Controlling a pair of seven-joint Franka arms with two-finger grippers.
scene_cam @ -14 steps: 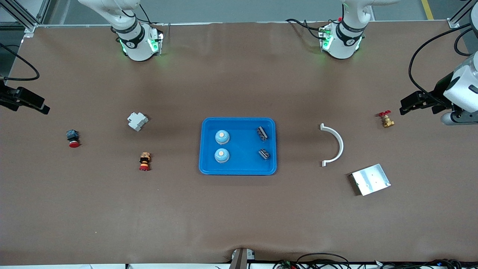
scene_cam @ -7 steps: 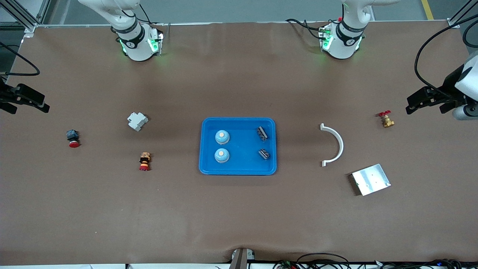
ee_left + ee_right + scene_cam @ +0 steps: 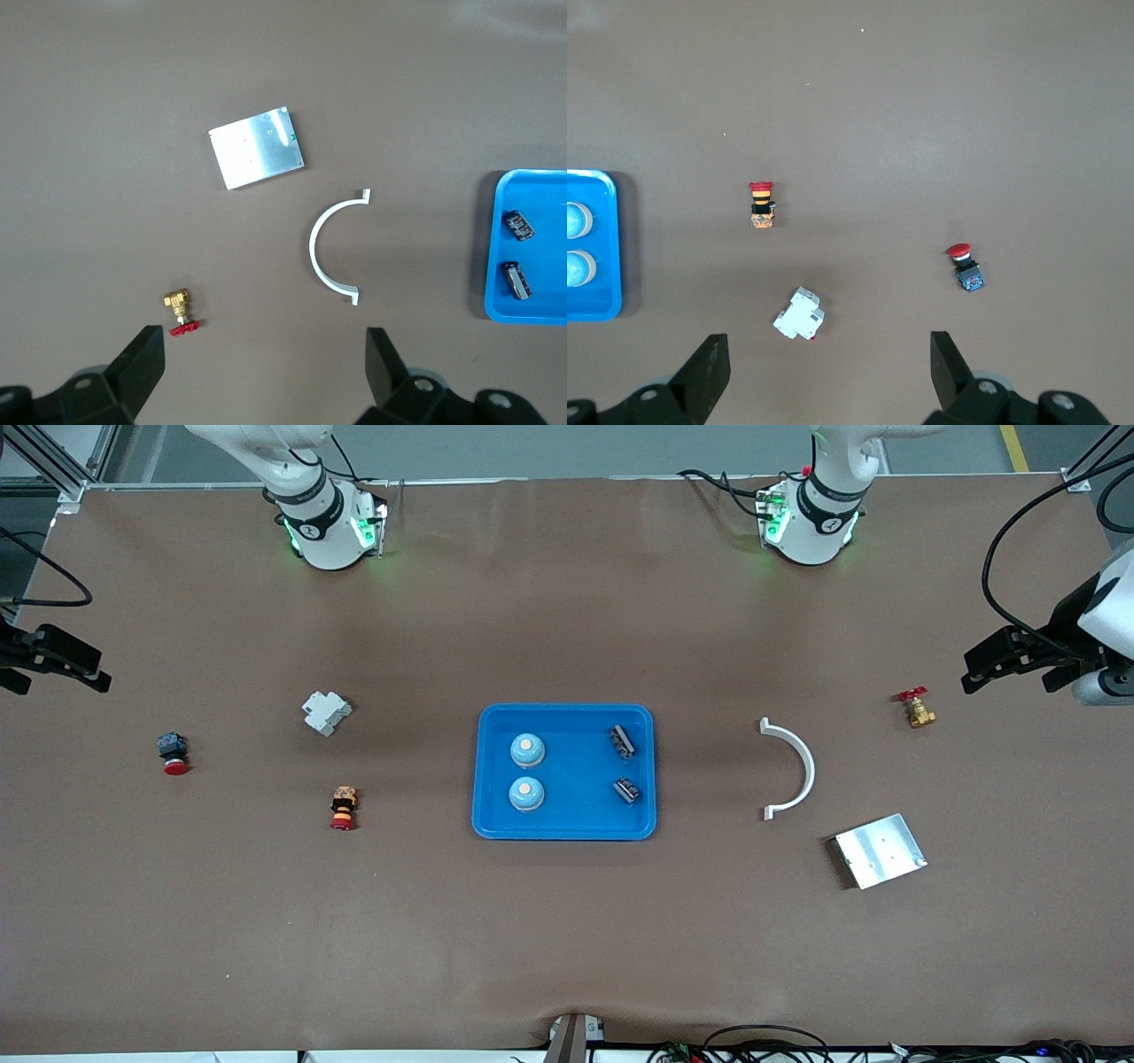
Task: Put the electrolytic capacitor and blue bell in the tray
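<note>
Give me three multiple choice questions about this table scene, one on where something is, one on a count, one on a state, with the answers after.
1. Where do the capacitors lie?
A. in the blue tray
B. on the silver plate
C. beside the brass valve

2. How many blue bells are in the tray?
A. one
B. two
C. three

3. How do the left gripper and right gripper stand?
A. both shut on a bell
B. one open, one shut
C. both open and empty

Answers: A, both dark capacitors rest inside the tray's rim; B, two bells sit side by side in it; C, each wrist view shows spread fingers with only table between them.
</note>
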